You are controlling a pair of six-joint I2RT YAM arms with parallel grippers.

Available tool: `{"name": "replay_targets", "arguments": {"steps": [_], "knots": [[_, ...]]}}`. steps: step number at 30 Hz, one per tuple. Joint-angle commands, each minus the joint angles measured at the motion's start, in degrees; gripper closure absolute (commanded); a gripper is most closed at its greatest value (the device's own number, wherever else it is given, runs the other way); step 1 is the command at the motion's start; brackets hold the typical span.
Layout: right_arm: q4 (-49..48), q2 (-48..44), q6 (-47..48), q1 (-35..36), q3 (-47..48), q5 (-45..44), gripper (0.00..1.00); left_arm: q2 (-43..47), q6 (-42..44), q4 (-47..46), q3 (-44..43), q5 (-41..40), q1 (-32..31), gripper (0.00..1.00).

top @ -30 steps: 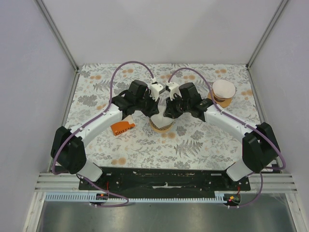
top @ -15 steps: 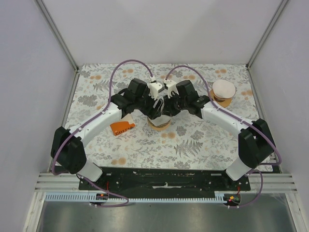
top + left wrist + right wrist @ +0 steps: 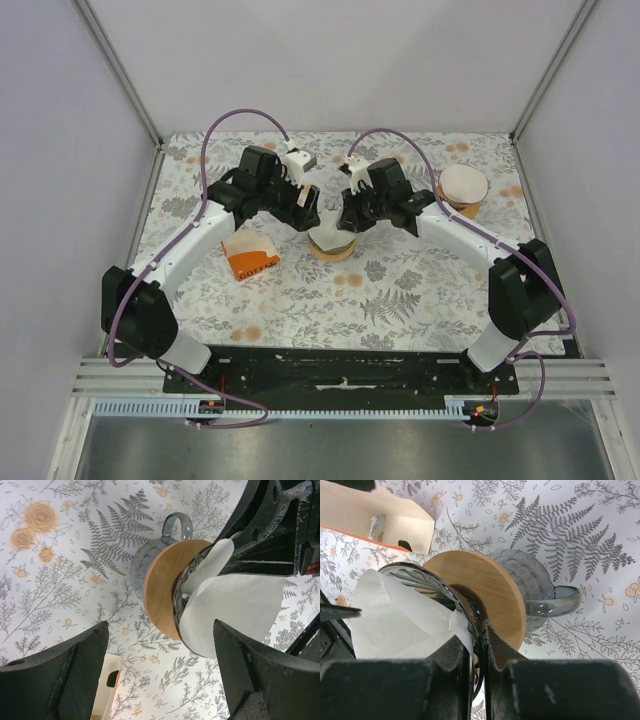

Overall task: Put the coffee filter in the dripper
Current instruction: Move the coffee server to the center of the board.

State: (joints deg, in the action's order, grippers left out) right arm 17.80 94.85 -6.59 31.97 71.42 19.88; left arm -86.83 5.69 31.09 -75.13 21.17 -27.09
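Sitting where: the coffee filter (image 3: 235, 605) is inside the mouth of the dripper (image 3: 162, 585), which stands mid-counter (image 3: 400, 300), near the orange-and-white packet (image 3: 250, 258).
Left gripper (image 3: 161, 625): jaws wide apart with nothing in them, hanging close to the filter without touching it.
Right gripper (image 3: 479, 645): clamped on the dripper's rim. A fold of the paper looks caught in the pinch too, but that's hard to tell from that angle.
Done so far: I'd call the main job basically there, since the paper's in the cone.
Left to do: 1 edge of the filter pokes out past the rim, so it probably wants a nudge to seat flat. After that the right gripper lets go and the 2 grippers back off.
Risk: pulling away with paper pinched could drag the filter out again.
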Motion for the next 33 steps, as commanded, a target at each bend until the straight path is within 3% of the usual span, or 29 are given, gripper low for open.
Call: {"name": "replay_targets", "arguments": {"steps": [1, 5, 10, 23, 28, 32, 33], "knots": [[3.1, 2.8, 0.4, -1.4, 2.2, -4.1, 0.93, 2.2, -2.4, 0.2, -2.7, 1.9, 2.0, 0.09], [4.0, 4.6, 0.0, -2.3, 3.9, -3.7, 0.85, 1.3, -4.0, 2.0, -3.0, 1.6, 2.7, 0.09], [4.2, 4.7, 0.0, -2.6, 4.4, -3.4, 0.65, 1.4, -4.0, 1.7, -2.2, 2.4, 2.8, 0.09], [4.7, 0.8, 1.8, -2.7, 5.3, -3.1, 0.37, 1.0, -3.7, 0.6, -1.9, 3.4, 2.9, 0.09], [5.4, -1.4, 2.7, -2.7, 5.9, -2.8, 0.22, 1.4, -3.7, -0.1, -1.7, 3.8, 2.9, 0.08], [5.8, -3.4, 3.2, -2.7, 5.9, -2.7, 0.02, 1.4, -3.7, -0.2, -1.9, 3.8, 2.8, 0.08], [5.8, -4.0, 3.4, -2.7, 5.9, -2.4, 0.02, 1.4, -3.6, -0.5, -1.9, 3.8, 2.9, 0.08]]}}
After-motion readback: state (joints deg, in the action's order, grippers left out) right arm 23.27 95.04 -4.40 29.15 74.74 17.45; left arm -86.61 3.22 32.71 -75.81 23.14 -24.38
